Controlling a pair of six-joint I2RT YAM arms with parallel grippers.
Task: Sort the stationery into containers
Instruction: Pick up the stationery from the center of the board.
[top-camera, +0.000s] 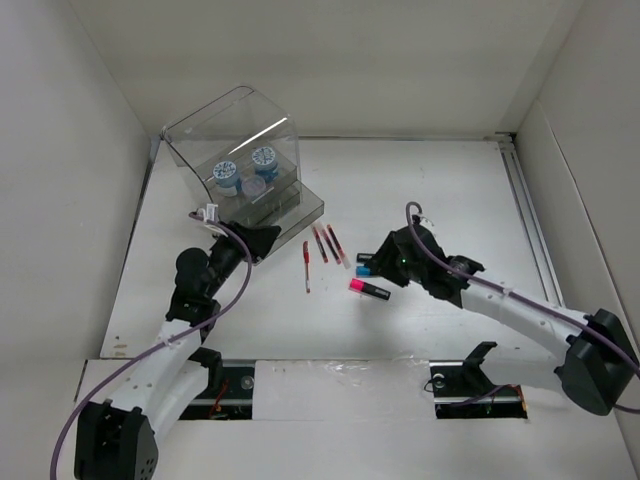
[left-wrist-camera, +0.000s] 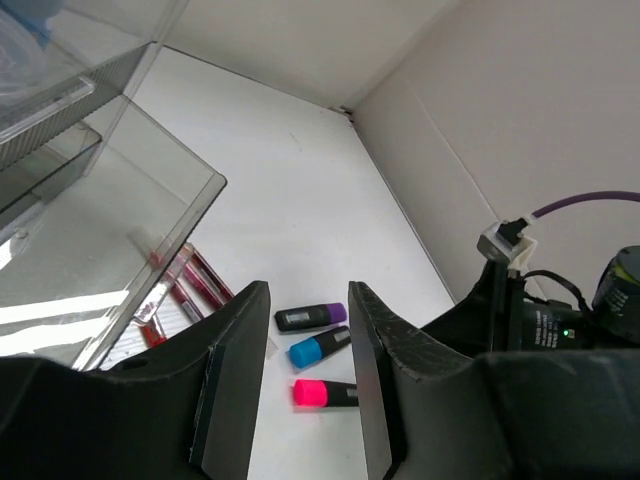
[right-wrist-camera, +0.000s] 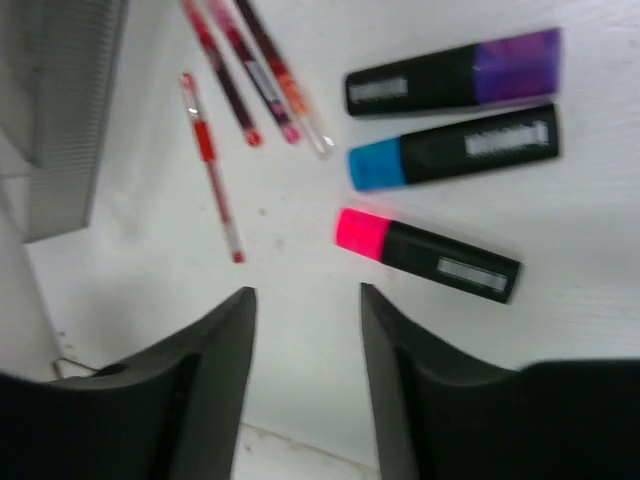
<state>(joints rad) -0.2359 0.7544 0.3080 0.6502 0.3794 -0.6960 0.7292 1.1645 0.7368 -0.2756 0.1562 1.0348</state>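
Top external view: tubs (top-camera: 225, 175) sit inside the clear box (top-camera: 205, 125) at far left. The red pens (top-camera: 320, 243) and markers (top-camera: 368, 289) lie on the counter (top-camera: 450, 200).

Left wrist view: the left pincer (left-wrist-camera: 308, 295) is released and empty beside the box.

Right wrist view: the right pincer (right-wrist-camera: 305, 300), released, hangs near the pink marker (right-wrist-camera: 430, 255). It is best to centre over the marker's black body, jaws across its width, clear of the blue marker (right-wrist-camera: 450, 150).

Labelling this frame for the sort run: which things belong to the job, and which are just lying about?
Job:
clear box
blue-lidded tubs, inside it
pink marker, blue marker, purple marker
four red pens

Not the job:
purple cable
rail at the right edge
crinkled tape strip by the arm bases
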